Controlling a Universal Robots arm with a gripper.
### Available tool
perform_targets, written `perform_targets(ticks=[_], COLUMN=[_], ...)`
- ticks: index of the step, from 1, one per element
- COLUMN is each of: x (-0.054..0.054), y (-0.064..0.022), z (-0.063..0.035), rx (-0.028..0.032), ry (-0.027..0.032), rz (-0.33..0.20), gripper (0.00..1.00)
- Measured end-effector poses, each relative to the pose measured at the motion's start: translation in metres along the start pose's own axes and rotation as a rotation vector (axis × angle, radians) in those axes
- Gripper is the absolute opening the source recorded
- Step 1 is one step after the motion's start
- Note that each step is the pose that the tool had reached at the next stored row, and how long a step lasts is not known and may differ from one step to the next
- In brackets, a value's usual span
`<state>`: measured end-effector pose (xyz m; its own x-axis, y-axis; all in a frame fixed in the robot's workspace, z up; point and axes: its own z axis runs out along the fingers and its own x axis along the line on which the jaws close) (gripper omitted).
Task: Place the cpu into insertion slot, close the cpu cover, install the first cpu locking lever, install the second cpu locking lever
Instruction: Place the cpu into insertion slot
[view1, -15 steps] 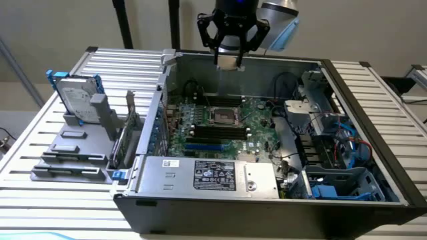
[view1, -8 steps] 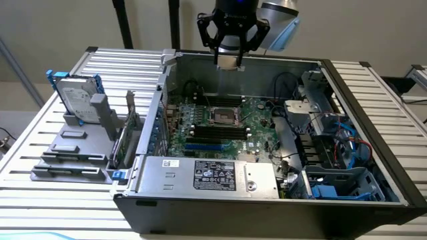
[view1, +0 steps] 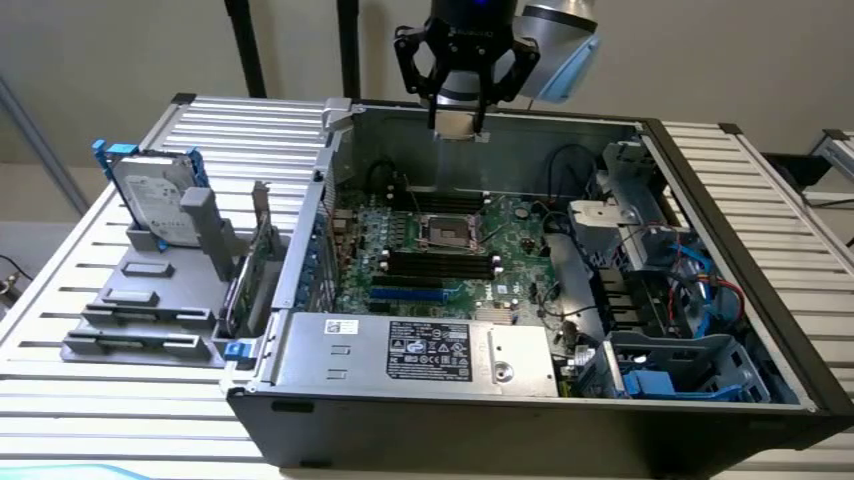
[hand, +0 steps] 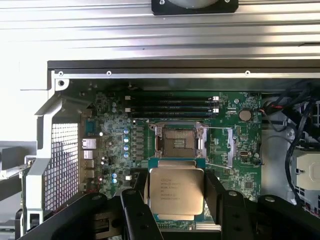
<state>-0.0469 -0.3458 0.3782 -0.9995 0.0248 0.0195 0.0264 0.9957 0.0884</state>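
Claw: gripper (view1: 459, 108) grasping the cpu (view1: 458, 124), the chip pinched by two opposite edges between the black fingers (hand: 131, 210).
Cpu, exterior view: small silvery piece hanging under the gripper, in the air over the rear wall of the open computer case (view1: 534, 432), well above the green board (view1: 514, 225).
Cpu, wrist view: dull metal top towards the camera, with lines of printed text on it and a green edge showing around the lid. Its sides run square to the board's parts.
Insertion slot (hand: 179, 142): dark square field with a silvery rim, nothing seated in it. The cpu is apart from it, seen just beside it and nearer the camera.
Exterior view gives: the chip's height over the board. A hard drive (view1: 150, 188) stands upright in a grey rack (view1: 140, 300) on the slatted table (view1: 94, 405), to the exterior view's left of the case. A silver labelled box (view1: 414, 350) sits in the near part of the case. Blue cables (view1: 697, 272) run at the exterior view's right.
Wrist view gives: the contact between fingers and chip, and the slot's inner face. Black memory slots (hand: 172, 105) lie on the far side of the slot from the cpu. A coin battery (hand: 244, 114) sits near their end.
Cannot tell: how the hinged frame and the levers at the slot stand.
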Motion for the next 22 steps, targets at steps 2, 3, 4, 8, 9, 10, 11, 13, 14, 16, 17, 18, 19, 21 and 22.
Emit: perform_targets(ticks=[2, 3, 4, 8, 9, 10, 11, 13, 14, 16, 17, 18, 19, 21, 22], x=[0.0, 0.0, -0.001, -0.002, -0.003, -0.005, -0.007, -0.011, -0.012, -0.014, -0.015, -0.016, -0.016, -0.016, -0.016], y=[0.0021, 0.0039, 0.006, 0.0149, 0.017, 0.0189, 0.0209, 0.0238, 0.0247, 0.0263, 0.0268, 0.0266, 0.0265, 0.0263, 0.0261], z=[0.0036, 0.0056, 0.0076, 0.0157, 0.0176, 0.0195, 0.0214, 0.0249, 0.0267, 0.0305, 0.0322, 0.034, 0.0356, 0.0386, 0.0401], rx=[0.002, 0.0029, 0.0038, 0.0083, 0.0097, 0.0113, 0.0128, 0.016, 0.0174, 0.0197, 0.0203, 0.0202, 0.02, 0.0194, 0.019], ry=[-0.0001, -0.0002, -0.0003, -0.0005, -0.0005, -0.0005, -0.0005, -0.0006, -0.0007, -0.0008, -0.001, -0.0017, -0.0027, -0.0054, -0.0069], rz=[0.0, 0.0, 0.0, 0.0, 0.0, 0.0, 0.0, 0.0, 0.0, 0.0, 0.003, 0.011, 0.026, 0.06, 0.078], gripper=[0.54, 0.54, 0.54, 0.54, 0.54, 0.54, 0.54, 0.54, 0.54, 0.54, 0.54, 0.54, 0.54, 0.54, 0.54])
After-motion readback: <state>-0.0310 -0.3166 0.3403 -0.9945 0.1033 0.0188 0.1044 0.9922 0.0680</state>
